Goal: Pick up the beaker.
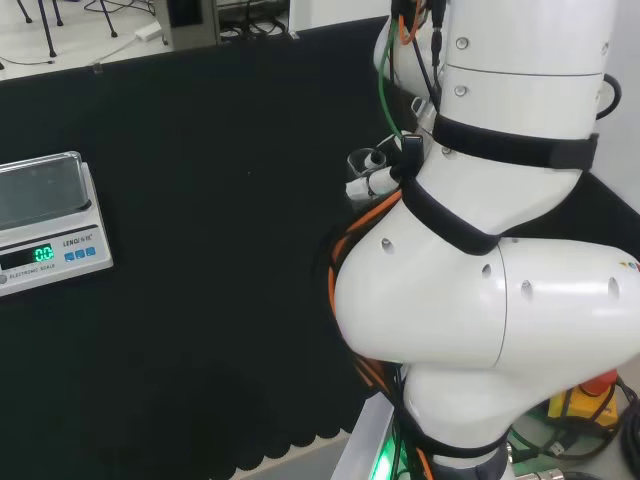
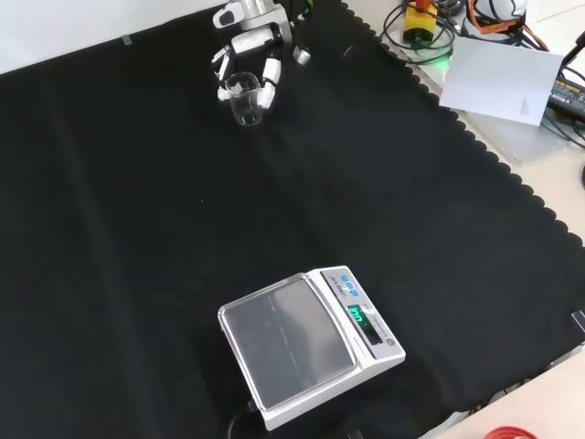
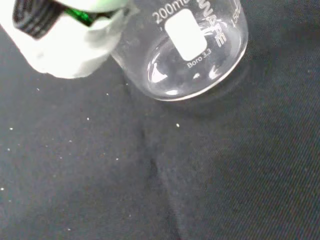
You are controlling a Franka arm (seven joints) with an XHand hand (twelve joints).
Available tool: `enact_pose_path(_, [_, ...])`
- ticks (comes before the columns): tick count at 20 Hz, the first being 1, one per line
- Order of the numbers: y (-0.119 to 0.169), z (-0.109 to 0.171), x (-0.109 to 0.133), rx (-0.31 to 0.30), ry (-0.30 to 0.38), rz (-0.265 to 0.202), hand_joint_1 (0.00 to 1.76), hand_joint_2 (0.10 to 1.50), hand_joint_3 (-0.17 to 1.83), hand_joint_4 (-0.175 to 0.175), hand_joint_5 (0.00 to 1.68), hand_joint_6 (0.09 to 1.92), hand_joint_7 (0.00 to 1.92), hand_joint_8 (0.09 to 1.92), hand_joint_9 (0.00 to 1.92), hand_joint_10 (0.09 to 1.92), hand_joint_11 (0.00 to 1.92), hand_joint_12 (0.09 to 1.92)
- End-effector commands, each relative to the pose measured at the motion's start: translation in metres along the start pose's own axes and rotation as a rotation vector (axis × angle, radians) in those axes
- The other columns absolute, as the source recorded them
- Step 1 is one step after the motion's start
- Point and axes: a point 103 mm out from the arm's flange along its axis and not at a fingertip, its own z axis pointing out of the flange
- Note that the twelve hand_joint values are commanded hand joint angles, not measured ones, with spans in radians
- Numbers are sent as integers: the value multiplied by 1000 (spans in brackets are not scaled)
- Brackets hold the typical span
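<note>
In the front view's upper left, the hand [image 2: 249, 55] curls its fingers [image 2: 270, 73] around the beaker [image 2: 243, 99]. Keep both sides in contact and lift the upright glass vertically off the counter [image 2: 137, 210].

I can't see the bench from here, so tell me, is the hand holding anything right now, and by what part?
The hand has fingers on either side of the clear beaker, at its upper wall. Whether they actually grip it cannot be told; the beaker looks to be resting on the black cloth.
</note>
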Motion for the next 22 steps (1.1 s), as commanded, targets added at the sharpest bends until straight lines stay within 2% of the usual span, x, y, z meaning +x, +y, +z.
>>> enact_pose_path(1, [-2, -7, 0, -44, 11, -5, 1124, 767, 342, 175, 1436, 239, 1042, 948, 992, 648, 339, 1425])
enact_pose_path(6, [-1, -18, 14, -58, 3, -30, 1128, 762, 348, 175, 1455, 203, 1053, 943, 997, 650, 345, 1420])
enact_pose_path(11, [8, -34, 51, -89, 11, -94, 1129, 762, 349, 175, 1457, 199, 1057, 944, 1002, 653, 348, 1420])
enact_pose_path(16, [24, -31, 110, -90, 35, -185, 1129, 761, 349, 175, 1459, 195, 1062, 944, 1009, 656, 351, 1420])
enact_pose_path(22, [44, -8, 199, -54, 63, -316, 1129, 761, 349, 175, 1461, 189, 1068, 942, 1017, 659, 360, 1419])
